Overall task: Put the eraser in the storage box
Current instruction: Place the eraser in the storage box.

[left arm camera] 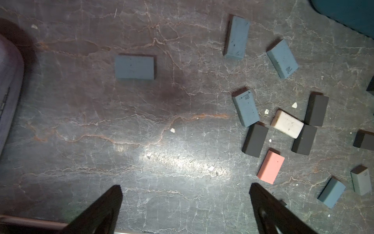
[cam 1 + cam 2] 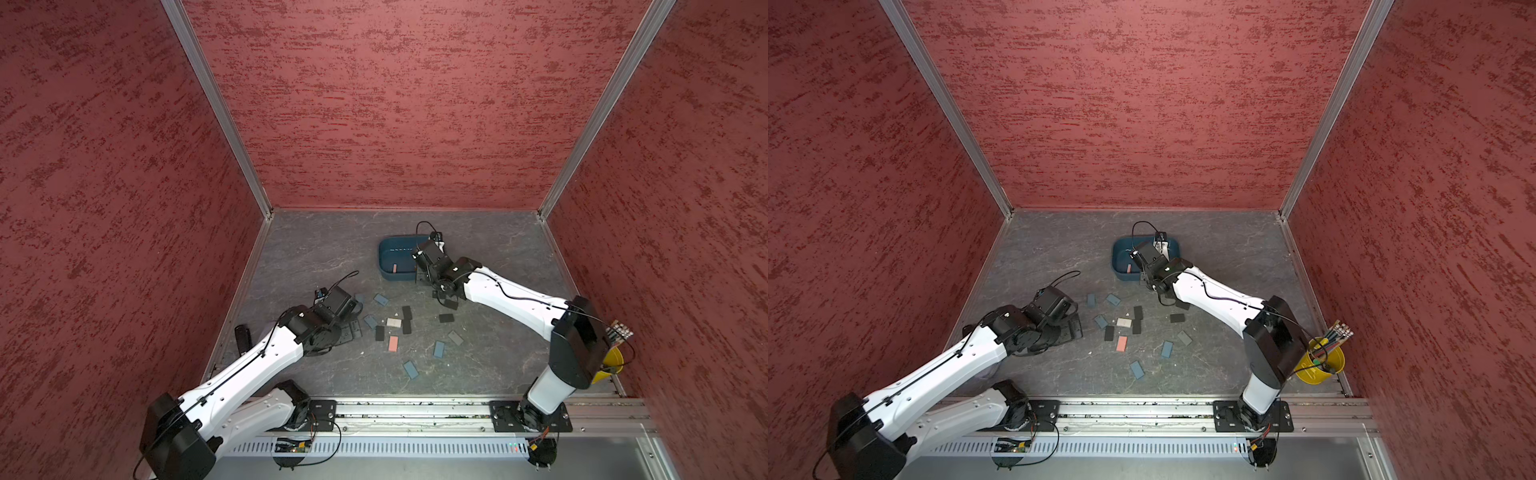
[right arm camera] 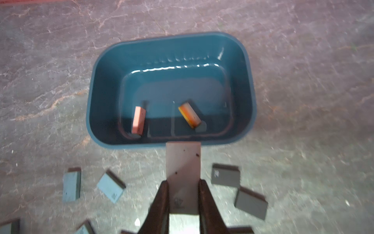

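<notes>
The storage box (image 3: 97, 81) is a dark teal tub; a pink eraser (image 3: 138, 120) and an orange-and-white one (image 3: 189, 117) lie inside. My right gripper (image 3: 183, 188) is shut on a pale eraser (image 3: 183, 162), which sticks out to the box's near wall, just outside the rim. In both top views the right wrist hangs at the near right corner of the box (image 2: 395, 253) (image 2: 1121, 253). My left gripper (image 1: 186, 187) is open and holds nothing, low over bare table. A blue eraser (image 1: 134, 67) lies ahead of it.
Several loose erasers lie mid-table: blue, black, a white one (image 2: 392, 322) and a pink one (image 2: 392, 343). A yellow pencil cup (image 2: 1320, 361) stands at the near right, behind the right arm. A black object (image 2: 242, 337) lies at the table's left edge. Red walls close three sides.
</notes>
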You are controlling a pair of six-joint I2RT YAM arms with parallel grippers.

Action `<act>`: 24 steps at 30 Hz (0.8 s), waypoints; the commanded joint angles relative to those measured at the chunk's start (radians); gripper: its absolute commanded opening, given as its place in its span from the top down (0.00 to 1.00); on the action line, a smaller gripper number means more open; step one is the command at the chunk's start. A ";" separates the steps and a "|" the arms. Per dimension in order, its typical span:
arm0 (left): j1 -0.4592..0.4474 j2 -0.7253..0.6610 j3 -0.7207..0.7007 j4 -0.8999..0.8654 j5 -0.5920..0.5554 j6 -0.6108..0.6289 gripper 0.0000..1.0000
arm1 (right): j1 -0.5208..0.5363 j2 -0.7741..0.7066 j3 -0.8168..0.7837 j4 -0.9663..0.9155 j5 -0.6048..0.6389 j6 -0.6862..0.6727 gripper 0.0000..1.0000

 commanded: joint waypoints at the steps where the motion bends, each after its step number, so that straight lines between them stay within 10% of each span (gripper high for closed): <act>1: 0.002 -0.001 -0.013 0.007 0.011 -0.044 0.00 | -0.041 0.054 0.066 0.019 -0.035 -0.055 0.88; 16: 0.157 0.045 -0.038 0.001 0.009 -0.041 0.00 | -0.151 0.306 0.233 0.020 -0.188 -0.104 0.88; 24: 0.248 0.091 -0.044 0.030 -0.029 0.003 0.00 | -0.156 0.329 0.243 0.036 -0.216 -0.110 0.72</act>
